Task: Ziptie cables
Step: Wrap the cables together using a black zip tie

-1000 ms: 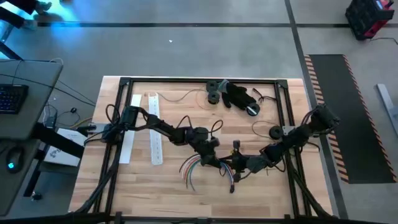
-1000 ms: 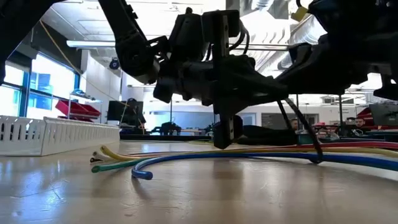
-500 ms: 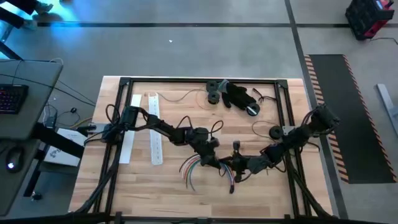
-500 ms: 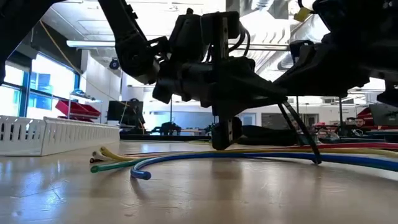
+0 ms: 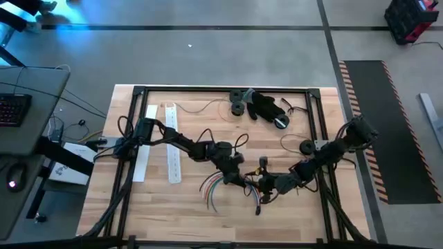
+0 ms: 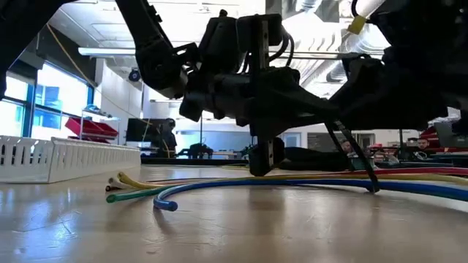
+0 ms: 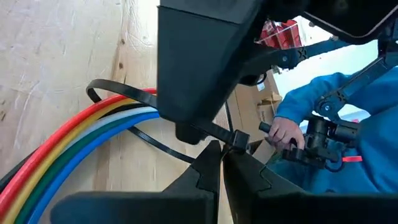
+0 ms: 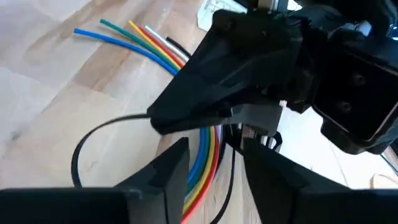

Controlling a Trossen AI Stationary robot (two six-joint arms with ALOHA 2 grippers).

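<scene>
The cables (image 5: pixel 211 185) lie on the wooden table near its middle: red, yellow, green and blue wires fanning toward the near left (image 8: pixel 134 37). A black zip tie (image 7: pixel 143 134) loops around the bundle (image 7: pixel 81 143), and its free strap curls out over the wood (image 8: pixel 78 149). My left gripper (image 5: pixel 239 176) is shut at the zip tie's head (image 7: pixel 239 138). My right gripper (image 5: pixel 268 185) comes from the right, and its fingers stand close on either side of the bundle (image 8: pixel 208 155). My left gripper pinches the zip tie's strap right behind its head (image 7: pixel 229 140) between its fingertips (image 7: pixel 208 163), slanting down from the left. The loop lies slack around the cables on the table. My right gripper has the cable bundle (image 8: pixel 210 163) and one run of the strap (image 8: pixel 233 158) between its two fingers (image 8: pixel 177 163). It comes slanting down from the table's right. The bundle stays on the table. Whether both fingers press on it, I cannot tell.
Two long white perforated strips (image 5: pixel 172 142) lie left of the arms. At the far edge sits a black heap with round parts (image 5: pixel 263 105). A black frame (image 5: pixel 221 90) borders the table. Beyond the table is a person in blue (image 7: pixel 336 124).
My right gripper has edged a little toward the table's right, away from my left gripper. The left gripper and the cables have stayed where they were.
</scene>
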